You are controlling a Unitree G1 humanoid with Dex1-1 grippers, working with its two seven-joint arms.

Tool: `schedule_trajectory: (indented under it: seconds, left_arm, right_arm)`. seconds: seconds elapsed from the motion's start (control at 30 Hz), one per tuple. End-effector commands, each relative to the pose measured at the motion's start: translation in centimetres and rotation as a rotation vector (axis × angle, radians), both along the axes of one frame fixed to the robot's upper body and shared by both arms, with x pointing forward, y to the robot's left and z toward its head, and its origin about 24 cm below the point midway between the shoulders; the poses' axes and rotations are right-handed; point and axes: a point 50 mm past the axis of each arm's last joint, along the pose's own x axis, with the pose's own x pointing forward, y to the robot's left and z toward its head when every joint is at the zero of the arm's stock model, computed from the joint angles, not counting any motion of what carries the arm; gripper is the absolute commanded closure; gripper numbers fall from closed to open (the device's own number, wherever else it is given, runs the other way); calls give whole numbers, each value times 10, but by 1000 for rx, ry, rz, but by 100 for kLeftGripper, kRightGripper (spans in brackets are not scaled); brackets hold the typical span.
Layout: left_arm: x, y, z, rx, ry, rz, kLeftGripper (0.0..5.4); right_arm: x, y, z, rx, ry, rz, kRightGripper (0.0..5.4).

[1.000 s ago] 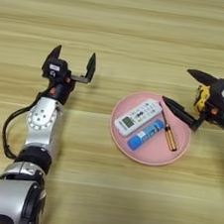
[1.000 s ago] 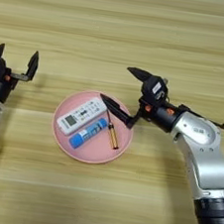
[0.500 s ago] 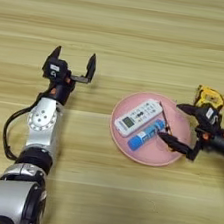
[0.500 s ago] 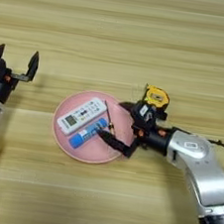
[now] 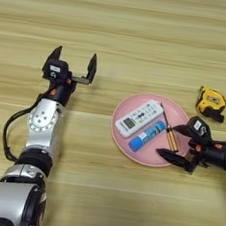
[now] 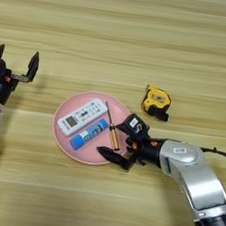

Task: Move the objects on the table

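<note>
A white remote (image 5: pixel 139 118), a blue tube (image 5: pixel 147 135) and a thin brown stick (image 5: pixel 169 133) lie in a round pink plate (image 5: pixel 142 153) on the table (image 5: pixel 126 31). Right of the plate, a yellow-black tape measure (image 5: pixel 211 103) rests on the wood. My right gripper (image 5: pixel 168 140) is open at the plate's right rim. Its two black fingers straddle the near end of the stick. My left gripper (image 5: pixel 74 62) stands open well left of the plate, holding nothing.
Bare wood stretches across the far side and along the near edge. A black cable (image 5: pixel 9 131) loops beside my left forearm. The right arm's silver forearm (image 6: pixel 193 171) reaches in from the lower right.
My right gripper has come away from the tape measure, moving nearer and left to the plate's right rim over the stick. The tape measure now shows in full. The left arm has not moved.
</note>
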Motion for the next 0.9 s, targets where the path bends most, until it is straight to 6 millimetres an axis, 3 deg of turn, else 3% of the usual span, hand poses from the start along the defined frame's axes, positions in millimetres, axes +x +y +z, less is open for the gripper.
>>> schedule_trajectory:
  seconds: [0.03, 0.7, 0.9]
  left_arm:
    - [2, -1, 2, 5, -1, -4, 0]
    - [3, -1, 3, 4, -8, -5, 0]
    - [3, -2, 3, 2, -9, -4, 0]
  right_arm:
    - [7, -4, 2, -31, -12, -34, 142]
    - [11, -10, -10, -174, 33, -10, 396]
    - [15, -9, -6, -182, 18, 5, 447]
